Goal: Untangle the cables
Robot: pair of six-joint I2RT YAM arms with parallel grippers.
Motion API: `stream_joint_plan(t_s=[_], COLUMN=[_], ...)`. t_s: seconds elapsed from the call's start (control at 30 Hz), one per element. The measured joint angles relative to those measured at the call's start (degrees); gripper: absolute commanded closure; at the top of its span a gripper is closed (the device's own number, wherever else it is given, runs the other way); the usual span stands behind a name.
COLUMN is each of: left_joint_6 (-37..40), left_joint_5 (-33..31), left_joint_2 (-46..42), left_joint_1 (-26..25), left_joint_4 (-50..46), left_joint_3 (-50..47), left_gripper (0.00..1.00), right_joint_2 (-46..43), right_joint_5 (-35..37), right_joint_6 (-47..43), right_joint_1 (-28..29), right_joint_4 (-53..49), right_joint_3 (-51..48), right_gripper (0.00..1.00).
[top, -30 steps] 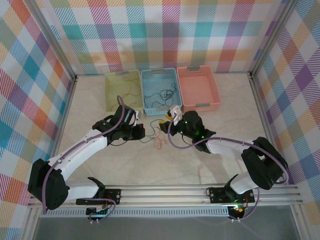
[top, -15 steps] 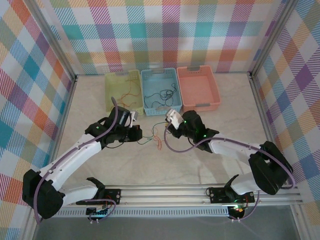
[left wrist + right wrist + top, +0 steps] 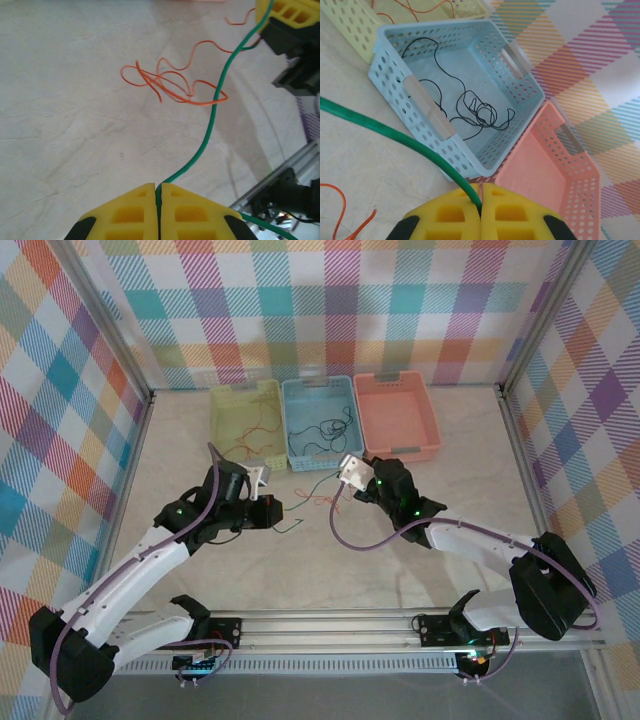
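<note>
Since 1 second ago the right tool (image 3: 481, 192) has closed and drawn nearer the blue basket (image 3: 395, 85), while the left tool (image 3: 158, 189) has pulled farther from it. Both tools are pinched tight on the green cable (image 3: 210, 130), which stretches between them in front of the basket. The orange cable (image 3: 170, 85) sprawls in loose loops where the green one crosses it, above the table (image 3: 60, 100), and a black cable (image 3: 475, 110) lies inside the basket.

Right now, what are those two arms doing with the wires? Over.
Left gripper shut on green wire. Right gripper shut on same wire. Orange wire tangled across it, loose.
</note>
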Motion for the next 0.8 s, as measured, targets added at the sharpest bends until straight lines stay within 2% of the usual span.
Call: stream_joint_plan(t_s=[0.17,0.27,0.37,0.53,0.63,0.8], left_joint_6=[-0.8,-1.1,-1.4,-3.0,-3.9,-5.2], left_joint_5=[3.6,4.2,4.2,4.1,4.1,4.8], left_joint_2=[-2.3,-2.6,-2.5,-0.2,2.2,4.5], left_joint_1=[-0.3,-0.3,-0.3,-0.3,-0.3,-0.3], left_joint_4=[5.2,6.2,6.2,5.7,6.0,7.7], left_joint_3=[-2.0,-2.6,-3.3,-3.7,-3.8,-4.6], left_gripper=[1.0,0.96,0.82,0.72,0.58,0.54], right_joint_2=[-0.9,-2.7,-5.3,-9.3,-11.5,-12.2], right_joint_5=[-2.6,-5.7,-9.9,-13.7,-16.7,-20.1], right_joint_6=[3.8,6.2,8.4,11.8,12.6,13.8], right_joint_1=[-2.9,-4.0,-5.0,-7.2,-7.1,-6.7], right_joint_4=[1.7,3.2,4.0,4.3,4.5,4.4], right_joint_3=[-2.7,-4.5,-6.3,-7.1,-8.1,-9.1], right_gripper=[1.0,1.0,1.0,1.0,1.0,1.0])
